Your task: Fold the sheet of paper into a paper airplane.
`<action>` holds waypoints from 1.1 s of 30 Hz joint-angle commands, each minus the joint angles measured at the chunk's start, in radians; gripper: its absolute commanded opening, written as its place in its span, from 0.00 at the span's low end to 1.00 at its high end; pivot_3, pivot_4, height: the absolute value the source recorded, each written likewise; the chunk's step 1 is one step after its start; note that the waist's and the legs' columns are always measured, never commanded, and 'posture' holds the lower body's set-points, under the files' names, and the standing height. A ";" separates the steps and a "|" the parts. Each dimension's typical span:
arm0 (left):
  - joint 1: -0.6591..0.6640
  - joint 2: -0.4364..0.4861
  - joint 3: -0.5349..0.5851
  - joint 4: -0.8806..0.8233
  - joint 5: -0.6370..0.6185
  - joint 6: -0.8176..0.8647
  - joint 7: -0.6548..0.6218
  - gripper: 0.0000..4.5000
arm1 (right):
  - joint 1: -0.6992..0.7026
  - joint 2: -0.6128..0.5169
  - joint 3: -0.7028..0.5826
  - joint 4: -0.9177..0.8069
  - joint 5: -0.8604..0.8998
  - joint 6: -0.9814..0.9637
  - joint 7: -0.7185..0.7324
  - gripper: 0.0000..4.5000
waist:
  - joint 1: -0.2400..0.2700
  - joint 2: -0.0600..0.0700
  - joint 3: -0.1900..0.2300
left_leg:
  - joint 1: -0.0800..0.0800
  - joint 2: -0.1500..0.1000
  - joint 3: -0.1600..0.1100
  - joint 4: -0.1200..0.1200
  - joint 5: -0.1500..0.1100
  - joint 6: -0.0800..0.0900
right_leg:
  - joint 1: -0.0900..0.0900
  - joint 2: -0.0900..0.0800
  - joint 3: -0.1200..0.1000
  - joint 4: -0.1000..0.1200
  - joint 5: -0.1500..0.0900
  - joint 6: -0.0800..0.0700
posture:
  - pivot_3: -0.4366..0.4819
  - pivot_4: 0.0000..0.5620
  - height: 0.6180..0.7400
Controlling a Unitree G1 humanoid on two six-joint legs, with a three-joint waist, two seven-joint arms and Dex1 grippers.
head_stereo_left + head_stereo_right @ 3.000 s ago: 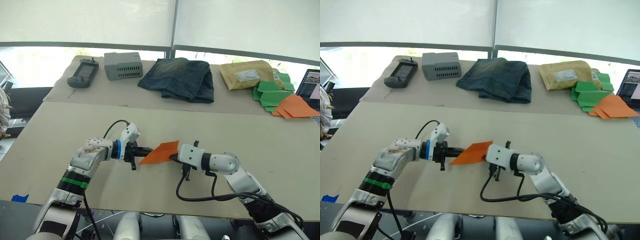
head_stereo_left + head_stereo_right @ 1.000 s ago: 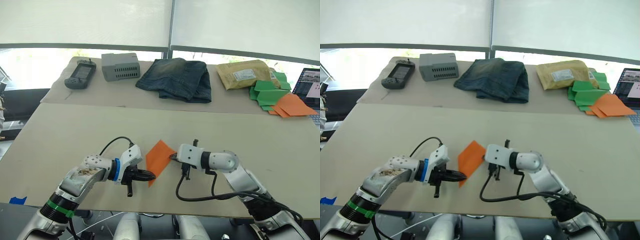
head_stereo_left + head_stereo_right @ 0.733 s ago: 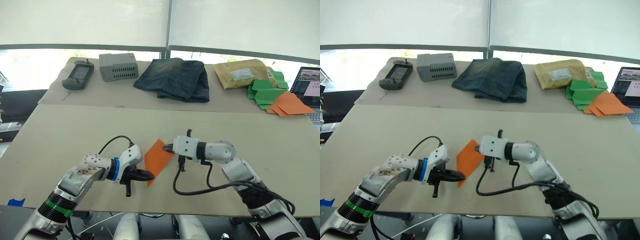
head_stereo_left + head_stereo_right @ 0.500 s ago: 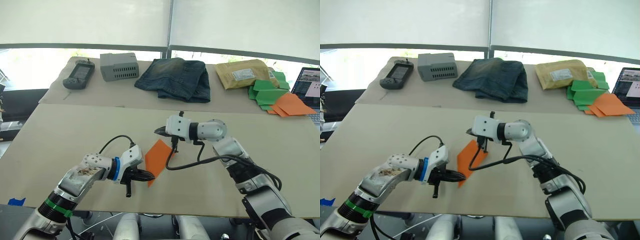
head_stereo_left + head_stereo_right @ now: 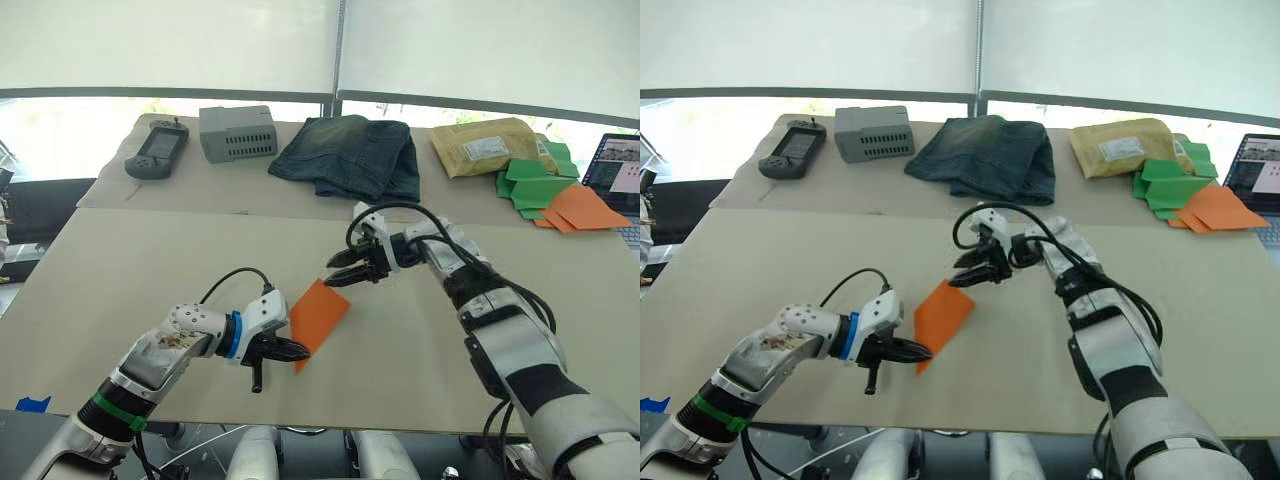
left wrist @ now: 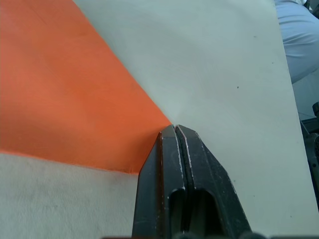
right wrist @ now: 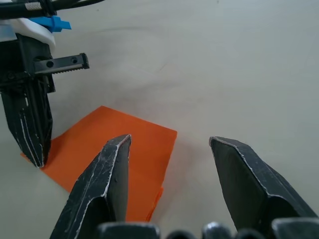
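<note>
Paper first: the sheet of paper [image 5: 318, 311] lies on the tabletop [image 5: 120, 270] between my two arms, a bright orange folded piece, roughly four-sided, lying flat with a doubled edge showing at one corner in the right wrist view. Its long axis runs on a diagonal, from the near corner by my left arm up toward the far right.

My left pincer [image 5: 300, 351] is closed on nothing at that near corner, black fingers pressed together with the orange edge at their tips. So the left arm is the nearer one; it is already touching the sheet.

My right pincer [image 5: 337, 280] hangs released, fingers spread, just beyond the far-right corner of the sheet and above it, not touching. From there the paper lies toward me and to the left, its free far edge facing the open fingers.

Judging by this, the next fold depends on the right pincer coming down on that far corner while the left pins the near one.
</note>
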 commanded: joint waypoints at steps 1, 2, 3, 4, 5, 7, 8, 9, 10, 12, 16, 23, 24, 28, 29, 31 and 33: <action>0.017 0.006 -0.020 0.021 0.035 0.011 0.015 0.00 | -0.058 0.035 -0.027 0.119 -0.019 -0.018 0.035 0.64 | 0.001 0.000 0.000 | 0.000 0.000 0.000 0.000 0.000 0.000 | 0.000 0.000 0.000 0.000 0.000 0.000 | 0.48 0.27 0.82; 0.018 0.006 -0.020 0.019 0.035 0.010 0.016 0.00 | -0.068 0.047 -0.029 0.145 -0.025 -0.014 0.045 0.64 | 0.001 0.000 0.000 | 0.000 0.000 0.000 0.000 0.000 0.000 | 0.000 0.000 0.000 0.000 0.000 0.000 | 0.48 0.27 0.82; 0.019 0.006 -0.019 0.018 0.035 0.010 0.016 0.00 | -0.075 0.055 -0.032 0.164 -0.030 -0.014 0.052 0.64 | 0.001 0.000 0.000 | 0.000 0.000 0.000 0.000 0.000 0.000 | 0.000 0.000 0.000 0.000 0.000 0.000 | 0.48 0.27 0.82; 0.021 0.007 -0.019 0.016 0.034 0.011 0.017 0.00 | -0.081 0.063 -0.033 0.179 -0.035 -0.002 0.072 0.64 | 0.001 0.000 0.000 | 0.000 0.000 0.000 0.000 0.000 0.000 | 0.000 0.000 0.000 0.000 0.000 0.000 | 0.48 0.27 0.82; 0.023 0.007 -0.019 0.014 0.034 0.011 0.018 0.00 | -0.083 0.073 -0.026 0.193 -0.050 -0.002 0.080 0.64 | 0.001 0.000 0.000 | -0.001 0.000 0.000 0.000 0.000 0.000 | 0.000 0.000 0.000 0.000 0.000 0.000 | 0.48 0.27 0.82; 0.025 0.006 -0.018 0.012 0.033 0.012 0.019 0.00 | -0.085 0.087 -0.016 0.215 -0.071 0.002 0.108 0.64 | 0.000 0.000 0.000 | -0.001 0.000 0.000 0.000 0.000 0.000 | 0.000 0.000 0.000 0.000 0.000 0.000 | 0.48 0.27 0.82; 0.024 0.005 -0.018 0.012 0.033 0.012 0.020 0.00 | -0.086 0.094 -0.024 0.223 -0.072 0.008 0.116 0.64 | 0.000 0.000 0.000 | -0.001 0.000 0.000 0.000 0.000 0.000 | 0.000 0.000 0.000 0.000 0.000 0.000 | 0.48 0.27 0.82; 0.024 0.004 -0.018 0.013 0.033 0.013 0.021 0.00 | -0.089 0.100 -0.038 0.230 -0.068 0.019 0.112 0.64 | 0.000 0.000 0.000 | 0.000 0.000 0.000 0.000 0.000 0.000 | 0.000 0.000 0.000 0.001 0.000 0.000 | 0.48 0.27 0.82; 0.024 0.003 -0.017 0.013 0.033 0.013 0.022 0.00 | -0.092 0.105 -0.053 0.236 -0.061 0.030 0.111 0.59 | 0.000 0.000 0.000 | 0.000 0.000 0.000 0.000 0.000 0.000 | 0.000 0.000 0.000 0.001 0.000 0.000 | 0.48 0.27 0.82; 0.024 0.002 -0.016 0.013 0.033 0.012 0.023 0.00 | -0.096 0.105 -0.069 0.242 -0.058 0.045 0.124 0.45 | 0.000 0.000 0.000 | 0.000 0.000 0.000 0.000 0.000 0.000 | 0.000 0.000 0.000 0.001 0.000 0.000 | 0.48 0.27 0.82; 0.024 0.008 -0.013 0.009 0.032 -0.007 0.009 0.00 | -0.086 0.083 -0.081 0.229 -0.076 0.018 0.131 0.14 | 0.001 0.000 0.000 | 0.000 0.000 0.000 0.000 0.000 0.000 | 0.000 0.000 0.000 0.001 0.000 0.000 | 0.48 0.27 0.82; -0.016 -0.025 0.115 -0.012 -0.074 0.020 0.022 0.00 | 0.014 0.004 -0.085 0.080 -0.080 0.025 0.118 0.01 | 0.001 0.001 0.000 | -0.002 0.000 0.000 0.000 0.000 0.000 | -0.002 0.000 0.000 0.001 0.000 0.001 | 0.48 0.27 0.82; -0.025 -0.034 0.145 -0.010 -0.092 0.020 0.028 0.00 | 0.047 -0.017 -0.086 0.013 -0.073 0.049 0.117 0.01 | 0.002 0.001 0.000 | -0.003 0.000 -0.001 0.000 0.000 0.000 | -0.002 0.000 0.000 0.001 0.000 0.001 | 0.48 0.27 0.82; -0.060 -0.058 0.211 -0.013 -0.122 -0.004 0.039 0.00 | 0.208 -0.095 -0.144 -0.327 -0.016 0.266 0.011 0.01 | 0.005 0.001 0.000 | -0.005 -0.001 -0.001 0.000 0.000 0.000 | -0.003 0.000 0.000 0.001 0.000 0.001 | 0.48 0.27 0.82; -0.067 -0.061 0.216 -0.013 -0.123 -0.007 0.038 0.00 | 0.250 -0.109 -0.163 -0.414 0.001 0.333 -0.021 0.01 | 0.005 0.001 0.000 | -0.006 -0.001 -0.002 0.000 0.000 0.000 | -0.003 0.000 -0.001 0.001 0.000 0.001 | 0.48 0.27 0.82; -0.074 -0.066 0.217 -0.013 -0.124 -0.007 0.038 0.00 | 0.318 -0.128 -0.185 -0.551 0.024 0.423 -0.075 0.01 | 0.006 0.001 0.000 | -0.006 -0.001 -0.002 0.000 0.000 0.000 | -0.004 0.000 -0.001 0.000 0.000 0.001 | 0.48 0.27 0.82; -0.081 -0.078 0.211 0.001 -0.118 -0.017 0.041 0.00 | 0.414 -0.133 -0.251 -0.707 0.063 0.534 -0.177 0.01 | 0.003 0.001 0.000 | -0.006 -0.001 -0.002 0.000 0.000 0.000 | -0.004 -0.001 -0.001 0.000 0.000 0.001 | 0.48 0.27 0.82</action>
